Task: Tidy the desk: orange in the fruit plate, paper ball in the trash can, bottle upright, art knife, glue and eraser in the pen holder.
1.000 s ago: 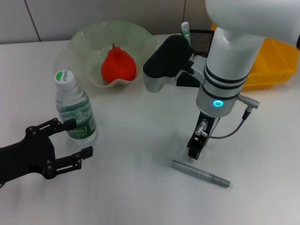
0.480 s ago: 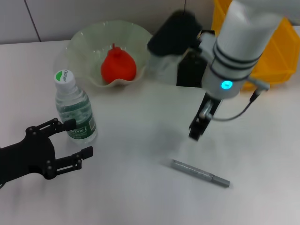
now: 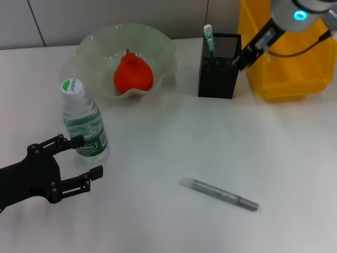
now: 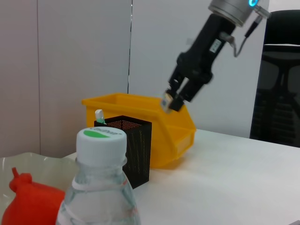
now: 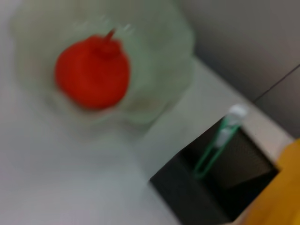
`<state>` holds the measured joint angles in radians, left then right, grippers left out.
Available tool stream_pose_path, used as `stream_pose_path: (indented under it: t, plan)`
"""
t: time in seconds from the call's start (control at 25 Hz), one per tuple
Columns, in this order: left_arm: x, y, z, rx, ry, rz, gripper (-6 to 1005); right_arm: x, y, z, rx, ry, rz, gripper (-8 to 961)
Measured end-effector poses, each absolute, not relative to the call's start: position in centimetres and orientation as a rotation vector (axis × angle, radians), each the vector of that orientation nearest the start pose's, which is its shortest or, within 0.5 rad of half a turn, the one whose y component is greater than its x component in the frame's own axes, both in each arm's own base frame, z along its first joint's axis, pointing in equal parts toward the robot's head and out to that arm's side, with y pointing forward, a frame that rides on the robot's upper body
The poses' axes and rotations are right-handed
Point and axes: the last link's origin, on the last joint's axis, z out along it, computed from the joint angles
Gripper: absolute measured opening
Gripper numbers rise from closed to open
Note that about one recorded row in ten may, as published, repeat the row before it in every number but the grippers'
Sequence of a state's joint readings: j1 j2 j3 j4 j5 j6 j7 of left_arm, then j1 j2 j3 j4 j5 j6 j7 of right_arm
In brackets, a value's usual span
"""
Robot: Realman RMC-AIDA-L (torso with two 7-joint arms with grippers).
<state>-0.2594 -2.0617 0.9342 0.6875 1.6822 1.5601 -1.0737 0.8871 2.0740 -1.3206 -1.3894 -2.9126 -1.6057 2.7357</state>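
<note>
From the head camera, your right gripper (image 3: 238, 60) is hanging just above the near right corner of the pen holder (image 3: 218, 74), at the edge of the trash can (image 3: 295, 58); bring it squarely over the mesh opening before you let go, clear of the mint-green stick (image 3: 209, 39) that is standing inside. Your left gripper (image 3: 79, 161) is waiting with its fingers spread and holding nothing, just beside the upright bottle (image 3: 84, 124), while the orange (image 3: 133, 74) is sitting in the fruit plate (image 3: 97, 45) and a grey stick (image 3: 224, 194) is lying alone on the plain white desk (image 3: 174, 137), with a pale panelled wall behind. From the left wrist camera, the right gripper (image 4: 169, 101) is pinching a small pale piece, apparently the eraser (image 4: 166, 102), above the holder and the yellow bin; a dark office chair (image 4: 281, 75) is standing beyond the desk. From the right wrist camera, you are looking down at the orange, the plate and the holder's open top, and that arm's own fingers are not showing.
</note>
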Motion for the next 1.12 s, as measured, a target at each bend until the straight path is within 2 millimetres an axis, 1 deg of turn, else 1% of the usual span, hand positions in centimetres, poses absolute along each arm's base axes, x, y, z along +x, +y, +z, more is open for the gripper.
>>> stream_pose_path:
  t: [0.12, 0.16, 0.28, 0.76, 0.96, 1.12]
  plan:
    - [-30.0, 26.8, -0.1, -2.630, -0.398, -0.766, 815, 10.8, 41.9, 5.0, -2.260, 0.742, -0.485, 454]
    - [-30.0, 26.9, -0.2, -2.631, -0.397, -0.768, 815, 11.3, 42.5, 5.2, -2.231, 0.732, -0.430, 457]
    - [-30.0, 26.9, -0.2, -2.631, -0.398, -0.770, 815, 11.6, 42.9, 5.3, -2.209, 0.718, -0.383, 464]
    - [-29.8, 27.0, -0.4, -2.634, -0.402, -0.777, 814, 14.5, 44.6, 3.1, -2.204, 0.700, -0.360, 493]
    - [-29.8, 27.0, -0.4, -2.634, -0.403, -0.778, 815, 14.3, 44.3, 2.5, -2.262, 0.678, -0.325, 505]
    - [-29.8, 27.0, -0.4, -2.634, -0.403, -0.779, 815, 14.2, 44.3, 2.5, -2.264, 0.674, -0.320, 514]
